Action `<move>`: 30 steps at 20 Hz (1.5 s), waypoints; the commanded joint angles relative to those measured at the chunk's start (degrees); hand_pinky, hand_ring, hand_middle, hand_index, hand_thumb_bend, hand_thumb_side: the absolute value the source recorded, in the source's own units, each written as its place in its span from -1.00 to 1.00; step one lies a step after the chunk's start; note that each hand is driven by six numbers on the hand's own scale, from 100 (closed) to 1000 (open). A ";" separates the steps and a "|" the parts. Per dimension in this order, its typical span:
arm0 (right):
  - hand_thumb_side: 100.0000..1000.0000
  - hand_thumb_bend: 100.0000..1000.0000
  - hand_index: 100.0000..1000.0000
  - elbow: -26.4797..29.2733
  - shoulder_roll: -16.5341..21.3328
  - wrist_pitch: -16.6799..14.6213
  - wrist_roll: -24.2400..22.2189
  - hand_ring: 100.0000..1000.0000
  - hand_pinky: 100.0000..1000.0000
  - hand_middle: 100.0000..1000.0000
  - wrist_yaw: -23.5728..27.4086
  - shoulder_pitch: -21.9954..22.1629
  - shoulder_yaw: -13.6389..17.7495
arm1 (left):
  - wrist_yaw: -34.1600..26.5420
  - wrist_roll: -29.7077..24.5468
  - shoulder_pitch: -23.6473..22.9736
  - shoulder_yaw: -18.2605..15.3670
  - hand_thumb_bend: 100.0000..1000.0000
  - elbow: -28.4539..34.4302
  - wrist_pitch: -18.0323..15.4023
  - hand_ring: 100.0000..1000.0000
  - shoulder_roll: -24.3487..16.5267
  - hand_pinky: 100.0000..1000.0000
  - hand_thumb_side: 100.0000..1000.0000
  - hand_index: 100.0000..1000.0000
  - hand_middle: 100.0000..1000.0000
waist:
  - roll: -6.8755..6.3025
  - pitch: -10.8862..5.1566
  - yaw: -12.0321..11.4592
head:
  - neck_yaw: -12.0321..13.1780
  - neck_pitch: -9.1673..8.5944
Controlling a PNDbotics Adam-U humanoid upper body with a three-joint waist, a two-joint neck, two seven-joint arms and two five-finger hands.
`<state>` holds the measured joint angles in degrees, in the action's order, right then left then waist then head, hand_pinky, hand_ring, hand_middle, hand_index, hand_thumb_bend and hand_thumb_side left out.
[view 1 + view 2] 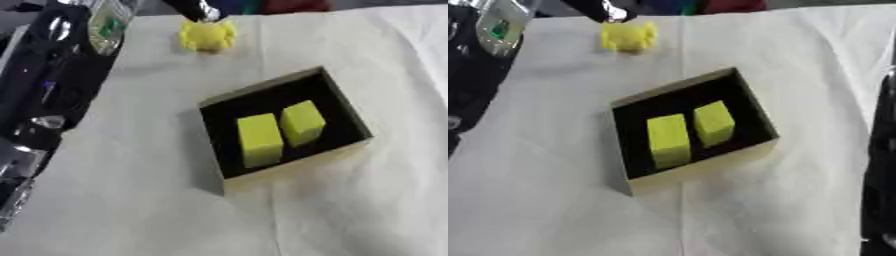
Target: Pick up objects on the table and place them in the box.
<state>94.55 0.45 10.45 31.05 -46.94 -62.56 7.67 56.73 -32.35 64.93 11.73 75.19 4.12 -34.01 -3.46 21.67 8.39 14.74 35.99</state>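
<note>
Of the left robot hand (203, 11), shows only a dark tip with a silver glint at the far edge of the bench (131, 200), fed by the left arm (52, 75) running up the left side. Cannot tell whether apart, together or clamped: too little in view. Does not touch the yellow object (208, 36); it is held well above the height of it

Just near of that tip lies the yellow object itself, on the bench, outside the box (297, 167) and well apart from it. Lumpy, wider than deep, so a clear long axis to line up with, running left to right. From there, near and to the right to the box, open side up, set askew on the bench

By a wide margin nearer with the left; of the right side, only the right arm (883, 160) as a dark strip along the right edge, with no right robot hand in view

Counted: one yellow object loose on the bench; two yellow blocks already inside, one block (260, 139) to the left and the other block (303, 122) just beside it on the right; one box

Probably one grasp and one carry left
</note>
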 commanded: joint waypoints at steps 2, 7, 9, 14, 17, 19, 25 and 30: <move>0.90 -1.00 0.58 -0.10 1.13 0.00 -0.20 0.57 0.61 0.33 0.39 -1.81 -0.44 | 1.88 -0.22 2.05 -1.38 0.06 -4.28 -1.90 0.70 -0.43 0.61 -0.14 0.94 0.69 | -0.08 -0.82 0.48 | 0.70 -1.50; 0.90 -1.00 0.58 -0.49 1.22 0.10 -0.13 0.57 0.61 0.32 0.48 -2.44 -0.48 | 2.99 -2.58 3.20 -2.38 0.24 -8.85 -4.58 0.78 -0.07 0.69 -0.05 0.97 0.75 | -0.42 -0.06 1.35 | 1.11 -2.71; 0.91 -1.00 0.58 -0.62 1.27 0.20 -0.08 0.57 0.61 0.32 0.55 -2.58 -0.48 | 3.52 -3.61 3.81 -2.85 0.28 -10.06 -5.58 0.81 -0.18 0.71 -0.02 0.98 0.76 | -0.56 0.20 1.57 | 1.20 -2.97; 0.91 -1.00 0.58 -0.90 1.16 0.36 -0.06 0.57 0.62 0.32 0.83 -2.88 -0.56 | 7.40 -4.83 5.15 -4.10 0.23 -12.84 -6.57 0.83 -0.90 0.71 -0.28 0.99 0.77 | -0.76 0.72 2.29 | 1.97 -3.48; 0.91 -1.00 0.58 -0.94 1.12 0.40 0.07 0.57 0.62 0.31 0.99 -3.18 -0.42 | 9.02 -4.93 5.51 -4.88 0.16 -14.12 -6.75 0.84 -1.12 0.71 -0.36 0.99 0.78 | -0.65 0.89 2.85 | 2.71 -3.41; 0.91 -1.00 0.58 -0.95 1.07 0.35 0.04 0.57 0.62 0.31 1.01 -3.30 -0.42 | 9.23 -5.23 5.58 -5.23 0.15 -14.93 -6.79 0.84 -1.20 0.71 -0.35 0.99 0.78 | -0.59 0.99 3.09 | 3.11 -3.47; 0.91 -1.00 0.57 -0.90 0.99 0.33 0.02 0.57 0.62 0.31 1.16 -3.71 -0.35 | 9.28 -6.67 5.48 -5.87 0.06 -16.73 -6.44 0.84 -1.48 0.71 -0.44 1.00 0.78 | -0.49 1.48 3.61 | 3.73 -3.64; 0.91 -1.00 0.57 -1.23 1.20 0.35 -0.06 0.57 0.62 0.31 1.36 -4.32 -0.35 | 9.68 -6.87 5.40 -6.44 -0.05 -18.09 -5.42 0.82 -1.43 0.69 -0.50 0.99 0.77 | -0.45 2.22 3.90 | 4.10 -4.07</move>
<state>92.96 0.83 10.83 31.04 -45.93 -65.56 7.39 66.18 -39.17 68.99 6.12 56.80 -1.64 -33.41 -4.13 25.34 12.30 18.56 32.62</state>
